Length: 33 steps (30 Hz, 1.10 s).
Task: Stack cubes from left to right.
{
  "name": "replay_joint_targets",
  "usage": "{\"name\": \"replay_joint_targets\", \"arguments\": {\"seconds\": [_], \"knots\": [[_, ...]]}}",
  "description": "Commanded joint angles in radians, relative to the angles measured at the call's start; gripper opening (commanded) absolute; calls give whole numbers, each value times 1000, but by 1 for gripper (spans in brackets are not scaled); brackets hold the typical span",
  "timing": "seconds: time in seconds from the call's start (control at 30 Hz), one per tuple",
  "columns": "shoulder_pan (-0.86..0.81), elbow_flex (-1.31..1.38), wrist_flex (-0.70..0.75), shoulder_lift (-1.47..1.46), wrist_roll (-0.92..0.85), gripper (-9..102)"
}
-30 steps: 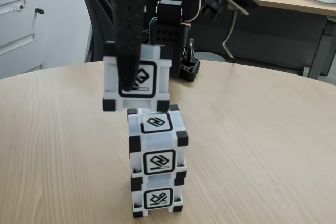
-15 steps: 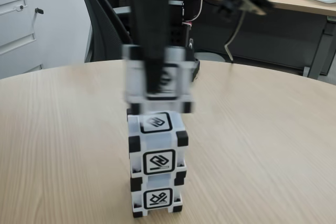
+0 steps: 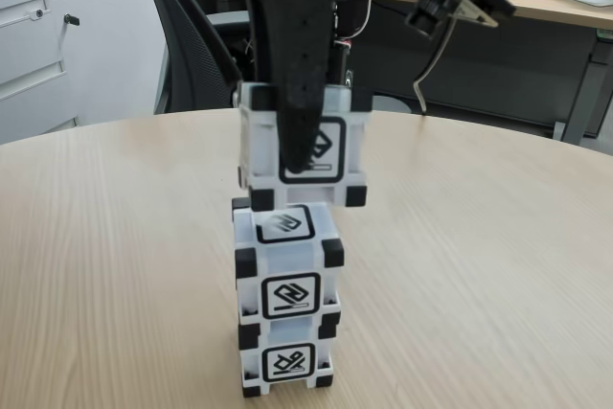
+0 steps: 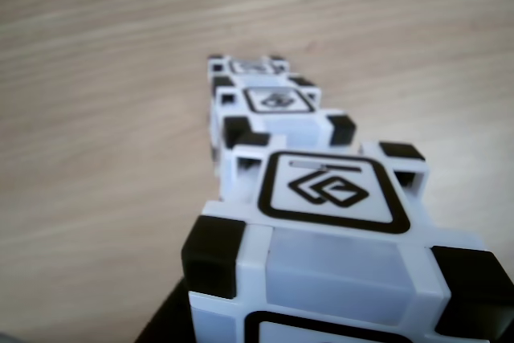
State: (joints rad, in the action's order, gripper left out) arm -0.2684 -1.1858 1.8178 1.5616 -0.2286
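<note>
- Cubes: three, alike, white with black corners — top cube [image 3: 316, 146], middle cube [image 3: 287, 270], bottom cube [image 3: 285, 361]
- Gripper [image 3: 297, 155]: one
- Round wooden table [image 3: 479, 265]: one
- Office chair [image 3: 182, 45] behind: one

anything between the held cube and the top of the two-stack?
Nothing. In the fixed view the held cube, shut in the claw, hangs just above the upper stacked cube with a thin gap between them, offset slightly right.
</note>
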Motion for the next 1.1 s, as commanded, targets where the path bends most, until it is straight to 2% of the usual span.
{"name": "replay_joint_targets", "arguments": {"seconds": [0.0, 1.07], "knots": [[3, 5, 9, 8, 5, 0], [-15, 2, 9, -29, -2, 0]]}}
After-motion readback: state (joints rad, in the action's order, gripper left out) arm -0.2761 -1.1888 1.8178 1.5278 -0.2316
